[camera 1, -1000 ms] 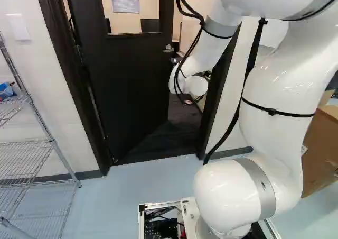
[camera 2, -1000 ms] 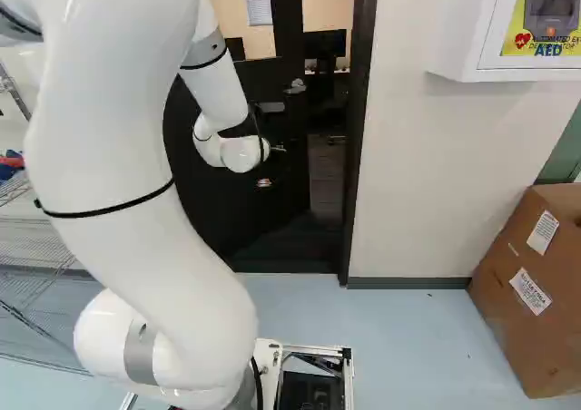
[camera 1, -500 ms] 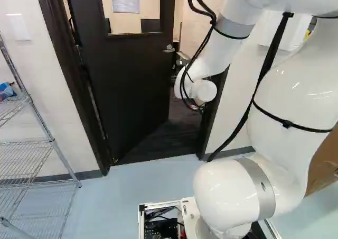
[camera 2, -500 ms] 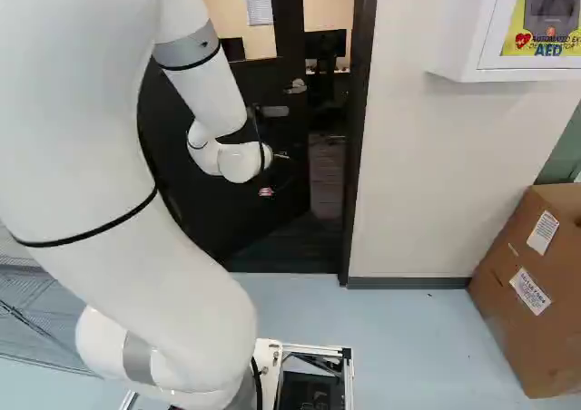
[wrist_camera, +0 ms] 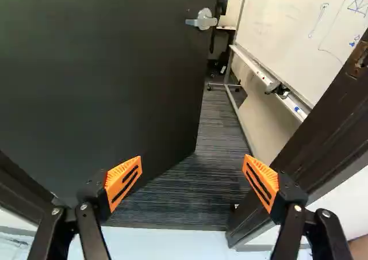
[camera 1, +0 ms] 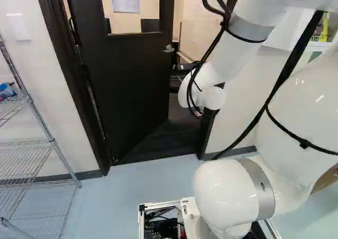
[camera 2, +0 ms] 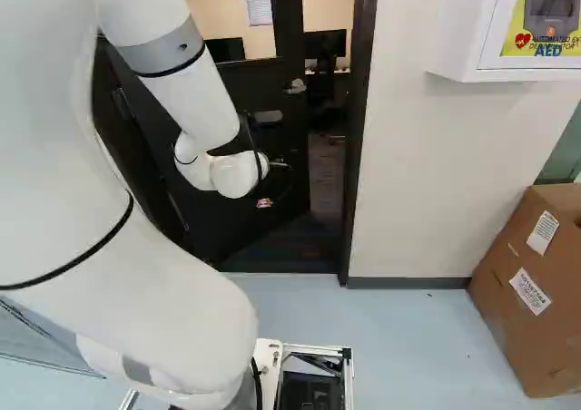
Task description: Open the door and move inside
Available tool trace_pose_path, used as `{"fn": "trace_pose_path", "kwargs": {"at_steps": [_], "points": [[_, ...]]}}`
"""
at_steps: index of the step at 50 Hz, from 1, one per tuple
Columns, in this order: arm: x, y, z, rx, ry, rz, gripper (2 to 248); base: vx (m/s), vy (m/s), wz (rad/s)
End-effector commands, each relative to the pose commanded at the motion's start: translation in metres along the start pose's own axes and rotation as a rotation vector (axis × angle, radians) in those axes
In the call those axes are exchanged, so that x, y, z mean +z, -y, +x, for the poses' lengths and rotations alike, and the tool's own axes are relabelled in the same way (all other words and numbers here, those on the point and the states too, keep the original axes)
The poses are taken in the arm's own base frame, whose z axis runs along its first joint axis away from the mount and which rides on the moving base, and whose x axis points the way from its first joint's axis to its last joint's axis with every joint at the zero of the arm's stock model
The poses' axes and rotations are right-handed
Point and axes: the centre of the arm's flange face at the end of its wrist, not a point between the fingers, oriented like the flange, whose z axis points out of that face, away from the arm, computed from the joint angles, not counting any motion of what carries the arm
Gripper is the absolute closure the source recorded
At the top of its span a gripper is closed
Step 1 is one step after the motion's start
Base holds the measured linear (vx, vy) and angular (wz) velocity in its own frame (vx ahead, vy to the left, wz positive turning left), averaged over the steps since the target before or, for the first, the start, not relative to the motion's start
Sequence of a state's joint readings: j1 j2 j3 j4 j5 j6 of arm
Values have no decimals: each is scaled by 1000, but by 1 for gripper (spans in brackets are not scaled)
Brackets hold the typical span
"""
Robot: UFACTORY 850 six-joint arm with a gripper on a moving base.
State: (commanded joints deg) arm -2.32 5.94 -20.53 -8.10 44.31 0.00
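Bright, even light here, small glints on the white arm [camera 1: 296, 107], the door [wrist_camera: 103, 70] drinking up detail, the whiteboard [wrist_camera: 282, 18] glowing pale.

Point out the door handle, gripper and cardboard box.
Door handle [wrist_camera: 200, 22]: wrist view, on its lever.
Gripper [wrist_camera: 192, 165]: wrist view, midway between its open fingertips.
Cardboard box [camera 2: 545, 342]: right base view, on its side, below the labels.

"AED" and red heart [camera 2: 522, 41] on yellow sign [camera 2: 517, 15] on white wall cabinet [camera 2: 461, 38]; cardboard box [camera 2: 505, 312] labels [camera 2: 543, 232] too small to read.
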Motion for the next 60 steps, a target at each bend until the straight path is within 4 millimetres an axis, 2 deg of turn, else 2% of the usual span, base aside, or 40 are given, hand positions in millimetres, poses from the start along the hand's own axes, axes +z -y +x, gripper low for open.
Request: {"fn": "trace_pose_path", "kwargs": {"at_steps": [60], "points": [[-4, 2, -2, -18, -1, 17, 3, 0, 0, 0]]}}
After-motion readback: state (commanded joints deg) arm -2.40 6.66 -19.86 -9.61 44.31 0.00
